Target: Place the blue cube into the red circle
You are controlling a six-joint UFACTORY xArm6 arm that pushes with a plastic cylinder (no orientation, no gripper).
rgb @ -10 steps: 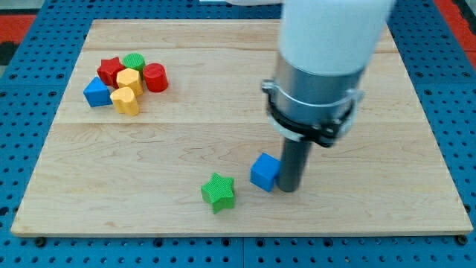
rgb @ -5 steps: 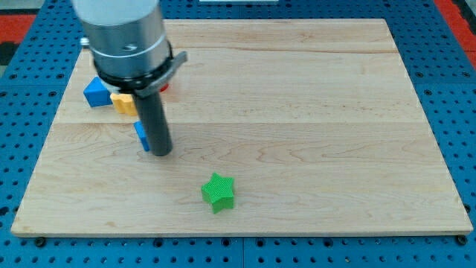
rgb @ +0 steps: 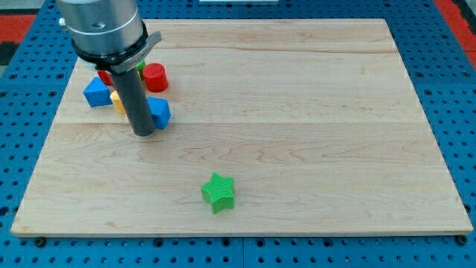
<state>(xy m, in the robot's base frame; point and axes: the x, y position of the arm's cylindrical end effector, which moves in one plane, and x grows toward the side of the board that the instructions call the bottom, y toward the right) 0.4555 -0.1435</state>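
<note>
Blue cube (rgb: pixel 158 112) touches my tip (rgb: pixel 143 133) on its right, just below the red cylinder (rgb: pixel 155 77), upper left of the wooden tabletop (rgb: pixel 312 119). No hand: bare rod only.

A pale wooden board (rgb: pixel 297 112) lies on a blue pegboard (rgb: pixel 461 112) dotted with holes. Red patches (rgb: pixel 454 9) show at the view's top corners.

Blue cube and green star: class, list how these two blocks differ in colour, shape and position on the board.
The blue cube is blue and boxy; the green star is green with points. The blue cube sits beside my tip, just below the red cylinder; the green star lies alone near the view's bottom. Both rest on the wooden board.
</note>
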